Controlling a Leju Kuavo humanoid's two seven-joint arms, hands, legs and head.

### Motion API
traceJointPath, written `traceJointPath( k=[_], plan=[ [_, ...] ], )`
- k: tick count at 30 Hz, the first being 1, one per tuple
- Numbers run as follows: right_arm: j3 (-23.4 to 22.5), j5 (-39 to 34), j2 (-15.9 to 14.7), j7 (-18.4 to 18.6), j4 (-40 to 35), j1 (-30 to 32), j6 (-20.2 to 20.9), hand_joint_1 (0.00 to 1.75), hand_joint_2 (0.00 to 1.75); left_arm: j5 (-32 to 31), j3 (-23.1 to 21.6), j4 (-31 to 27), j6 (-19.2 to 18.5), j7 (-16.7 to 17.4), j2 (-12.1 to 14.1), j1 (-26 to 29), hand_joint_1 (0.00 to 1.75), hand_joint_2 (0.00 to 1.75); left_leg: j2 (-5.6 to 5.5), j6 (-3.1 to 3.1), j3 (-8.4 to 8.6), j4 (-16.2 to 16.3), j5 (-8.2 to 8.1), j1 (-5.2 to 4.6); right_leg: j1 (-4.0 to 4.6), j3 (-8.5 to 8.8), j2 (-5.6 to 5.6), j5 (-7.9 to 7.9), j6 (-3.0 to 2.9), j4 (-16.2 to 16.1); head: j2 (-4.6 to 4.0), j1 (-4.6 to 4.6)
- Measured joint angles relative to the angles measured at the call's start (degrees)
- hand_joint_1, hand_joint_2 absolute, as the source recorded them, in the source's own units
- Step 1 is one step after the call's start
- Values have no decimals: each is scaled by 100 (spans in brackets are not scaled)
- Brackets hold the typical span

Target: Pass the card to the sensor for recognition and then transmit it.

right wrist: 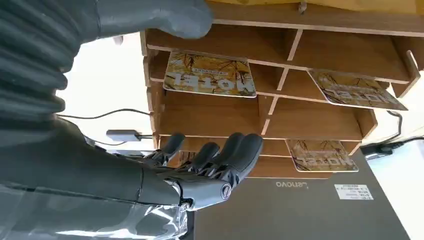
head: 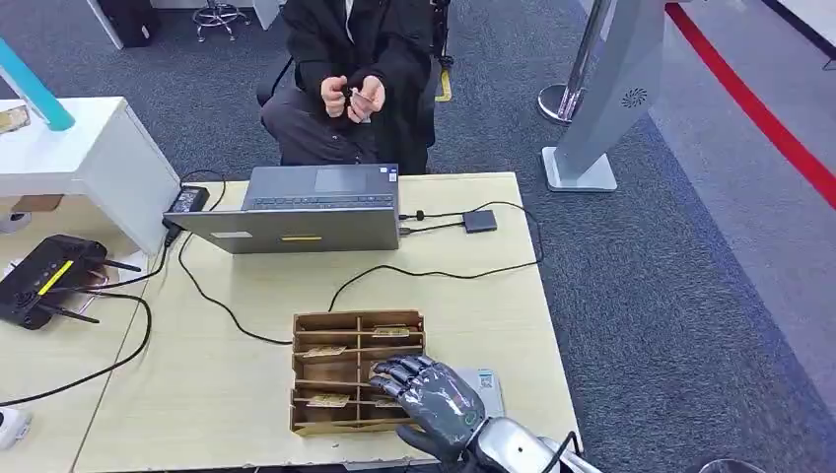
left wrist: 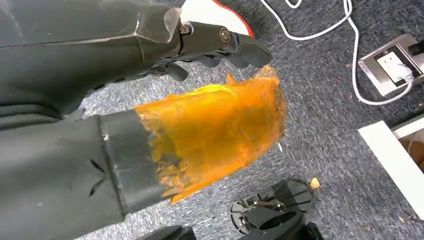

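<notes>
1. The card rack (head: 347, 329) is brown, matt wood.
2. The cards (right wrist: 210, 75) are glossy, printed in yellow-brown.
3. The tabletop (head: 246, 296) is pale, smooth and wood-look.
4. The right robot hand (head: 434, 397) is dark grey with a dull sheen.
5. The laptop (head: 296, 225) is matt grey.
6. The floor (head: 670, 296) is rough grey-blue carpet.

right hand (head: 431, 397) covers organizer's (head: 325, 330) near-right slots, person's (head: 360, 69) head cropped
</notes>
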Motion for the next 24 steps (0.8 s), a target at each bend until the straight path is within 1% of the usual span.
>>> traceJointPath(
  k=[1,2,3,10,11,12,17,19,21,23,24],
  plan=[
    [6,-17,0,2,0,-1,0,73,175,0,0,0,0,4,-2,1,0,0,0,0,0,0,0,0,0,0,0,0,0,0,0,0],
    [13,-26,0,4,0,-5,0,110,175,0,0,0,0,7,-2,1,0,0,0,0,0,0,0,0,0,0,0,0,0,0,0,-2],
    [22,-31,0,9,0,-10,0,127,175,0,0,0,0,7,-2,0,0,0,0,0,0,0,0,0,0,0,0,0,0,0,0,-2],
    [52,-37,0,13,0,-27,2,131,175,0,0,0,0,7,-2,0,0,0,0,0,0,0,0,0,0,0,0,0,0,0,0,-2],
    [55,-39,0,13,0,-28,2,129,175,0,0,0,0,7,-2,0,0,0,0,0,0,0,0,0,0,0,0,0,0,0,0,0],
    [55,-39,0,15,0,-32,2,133,175,0,0,0,0,7,-2,0,0,0,0,0,0,0,0,0,0,0,0,0,0,0,0,0],
    [57,-41,0,15,0,-69,4,138,175,0,0,0,0,7,-2,0,0,0,0,0,0,0,0,0,0,0,0,0,0,0,0,-2],
    [57,-41,0,17,0,-72,9,150,175,0,0,0,0,7,0,1,0,0,0,0,0,0,0,0,0,0,0,0,0,0,0,-2],
    [59,-46,0,17,11,-74,0,155,175,-4,0,0,2,7,-2,0,0,0,0,0,0,0,0,0,0,0,0,0,0,0,0,-2],
    [59,-46,6,17,33,-74,-44,168,175,-7,0,0,0,7,-2,0,0,0,0,0,0,0,0,0,0,0,1,0,0,0,0,-2],
    [59,-44,11,15,48,-74,-79,168,175,-7,0,0,2,7,-2,0,0,0,0,0,0,0,0,0,0,-1,0,0,0,0,0,-2]
  ],
)
